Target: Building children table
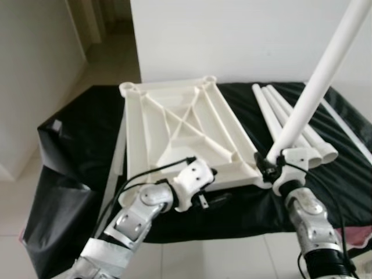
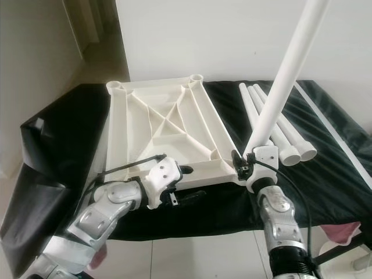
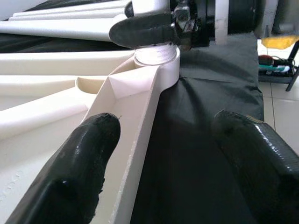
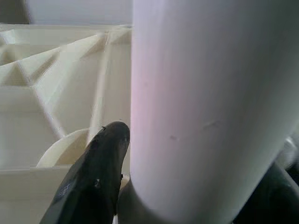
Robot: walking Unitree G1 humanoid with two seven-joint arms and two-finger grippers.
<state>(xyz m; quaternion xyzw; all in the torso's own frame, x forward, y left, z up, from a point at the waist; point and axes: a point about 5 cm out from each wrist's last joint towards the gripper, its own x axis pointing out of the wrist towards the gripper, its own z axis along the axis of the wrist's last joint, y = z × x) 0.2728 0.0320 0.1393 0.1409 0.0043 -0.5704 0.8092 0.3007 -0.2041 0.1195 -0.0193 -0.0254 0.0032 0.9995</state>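
Observation:
The white plastic table top (image 1: 174, 128) lies upside down on a black-covered surface. My right gripper (image 1: 268, 168) is shut on a white table leg (image 1: 314, 87) that leans up to the right. The leg's lower end sits at the top's near right corner socket (image 3: 159, 56). In the right wrist view the leg (image 4: 196, 116) stands beside one black finger (image 4: 100, 168). My left gripper (image 1: 216, 187) is open at the top's front edge. One of its fingers (image 3: 84, 154) is over the ribbed underside and the other over the cloth, with the rim between them.
Three spare white legs (image 1: 290, 125) lie side by side on the black cloth (image 1: 81, 133) to the right of the top. A flat white stripe runs along the cloth further right. A white wall stands behind, with tiled floor around and a doorway at the far left.

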